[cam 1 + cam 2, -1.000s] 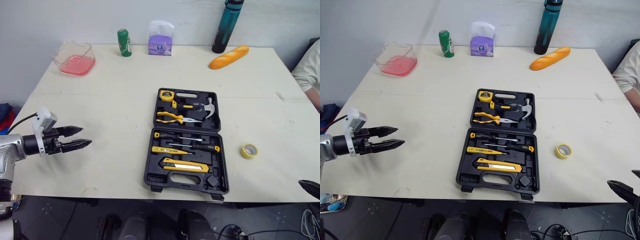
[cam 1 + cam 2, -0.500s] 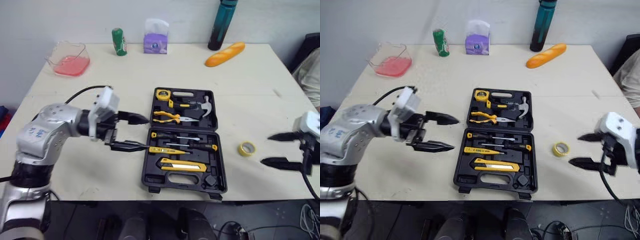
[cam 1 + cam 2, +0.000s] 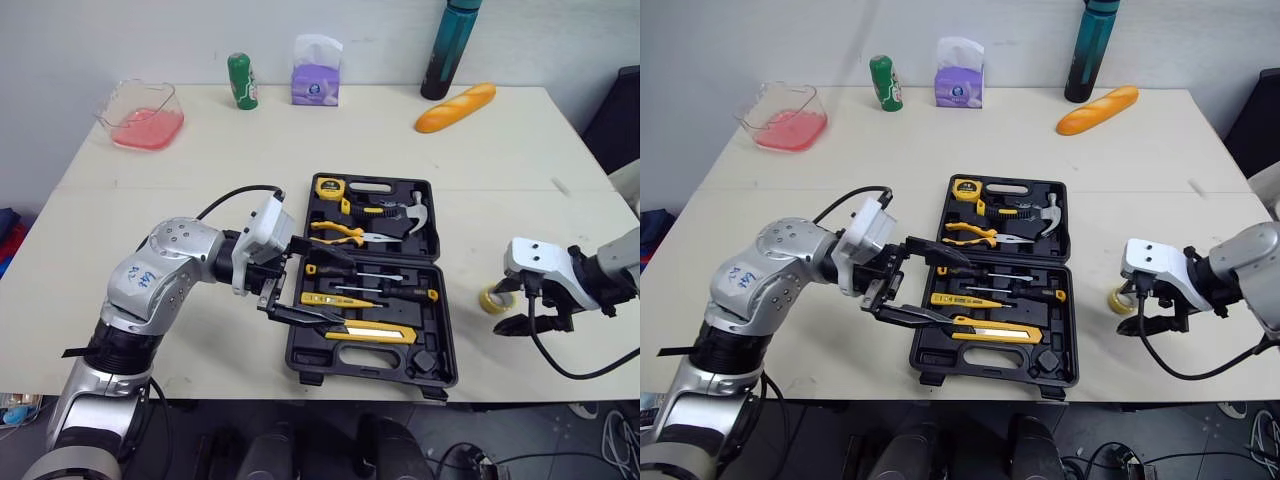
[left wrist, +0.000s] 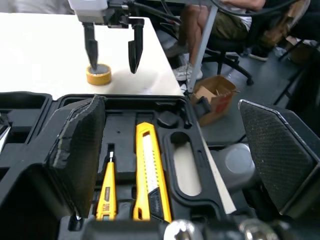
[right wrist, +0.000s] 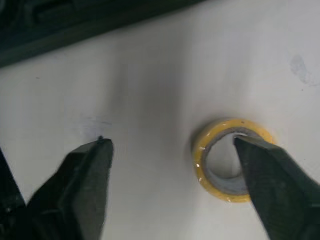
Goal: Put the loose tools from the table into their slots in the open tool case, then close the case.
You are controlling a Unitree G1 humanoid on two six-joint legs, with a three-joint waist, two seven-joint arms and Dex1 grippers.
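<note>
Tabletop had the yellow tape roll beside the tool case; right gripper gaped, seemingly off-centre, needed centring before pinching.

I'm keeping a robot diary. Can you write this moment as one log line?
left gripper: open, over tool case | right gripper: open, at tape roll | tool case: open

The tool case lies open mid-worktop, the left hand over its left half — the tape roll just right of it, beneath the right hand.
</note>
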